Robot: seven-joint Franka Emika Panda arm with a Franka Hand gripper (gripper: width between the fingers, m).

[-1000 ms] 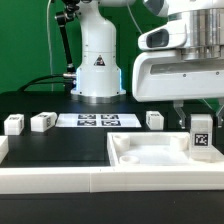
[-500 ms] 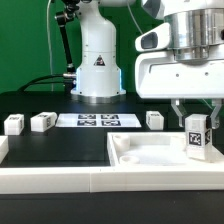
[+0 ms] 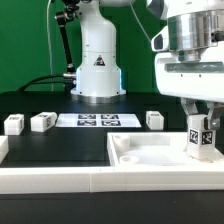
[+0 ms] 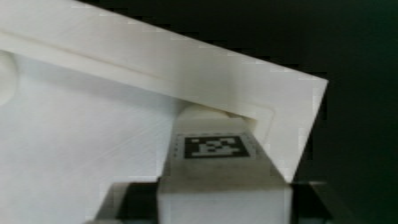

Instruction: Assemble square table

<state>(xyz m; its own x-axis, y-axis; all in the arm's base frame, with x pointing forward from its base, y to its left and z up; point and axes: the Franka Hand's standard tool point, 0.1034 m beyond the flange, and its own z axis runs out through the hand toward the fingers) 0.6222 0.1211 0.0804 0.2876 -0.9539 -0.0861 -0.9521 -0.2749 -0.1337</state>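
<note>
Black table (image 3: 25, 103) bears the square slab (image 3: 150, 160), gripper (image 3: 201, 122) clamping one leg (image 3: 201, 140) upright over its corner, evidently for seating.

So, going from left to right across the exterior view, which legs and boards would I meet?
first leg → second leg → marker board → third leg → fourth leg, held in the gripper
</note>
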